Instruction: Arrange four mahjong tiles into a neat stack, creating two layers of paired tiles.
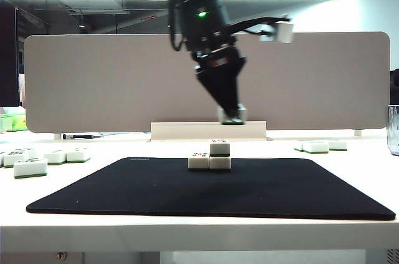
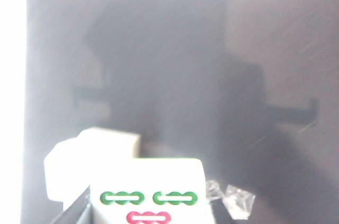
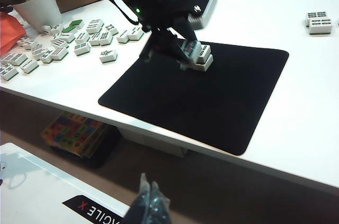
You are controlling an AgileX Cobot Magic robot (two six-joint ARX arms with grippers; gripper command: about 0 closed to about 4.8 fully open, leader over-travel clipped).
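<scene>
The left gripper (image 1: 232, 115) is hanging in the air above the middle of the black mat (image 1: 124, 192), its jaws clenching 1 mahjong tile (image 2: 151, 195) whose face is showing 2 green marks over 1 red one. On the mat below, toward its far edge, the partial stack (image 1: 211, 156) is sitting with 2 tiles side by side and 1 more on top of the right-hand one. The held tile is well clear of it, above and slightly right. The right gripper (image 3: 149, 203) is hanging high, off the near edge of the counter (image 3: 318, 144), its jaws pressed together on nothing. Loose tiles (image 1: 37, 159) are lying near the counter's left and right edges.
</scene>
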